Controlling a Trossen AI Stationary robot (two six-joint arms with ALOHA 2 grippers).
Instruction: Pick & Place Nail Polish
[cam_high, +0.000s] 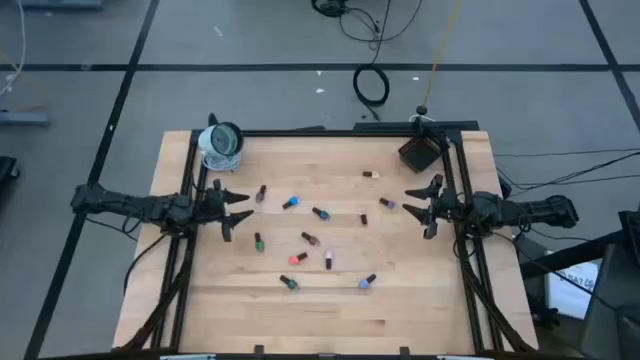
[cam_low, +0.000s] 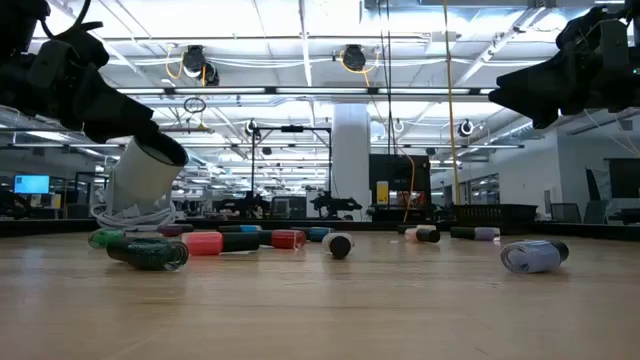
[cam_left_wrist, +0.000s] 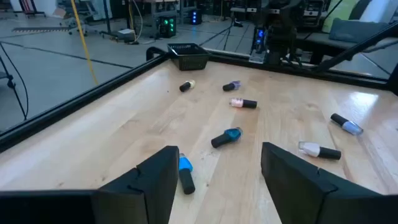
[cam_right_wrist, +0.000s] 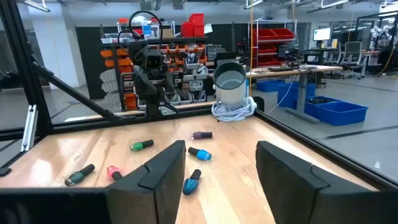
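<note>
While both arms wait at opposite edges, nothing has been picked up yet.

Table: a pale wooden table (cam_high: 330, 310) with a dark frame fills the high view, seen from straight above.

Left arm: it reaches in from the left edge. The left gripper (cam_high: 238, 205) hovers above the wood with its fingers spread apart and nothing between them.

Right arm: it reaches in from the right edge. The right gripper (cam_high: 415, 203) also hangs open and empty, facing the other across the table.

White cup: a white cup (cam_high: 220, 143) sits at the far left corner with a coiled white cable at its base.

Black box: a small black box (cam_high: 420, 153) sits at the far right corner.

Nail polish: about 12 tiny bottles lie scattered on their sides between the 2 grippers, well apart from each other. A dark mauve bottle (cam_high: 291, 203) and a green bottle (cam_high: 258, 241) lie nearest the left gripper. A purple bottle (cam_high: 387, 203) lies just beside the right gripper.

Step in hand: likely choosing a first bottle, before any reach.

Next move: probably lowering 1 gripper over a nearby bottle, lining the fingers across its narrow body, then closing.
</note>
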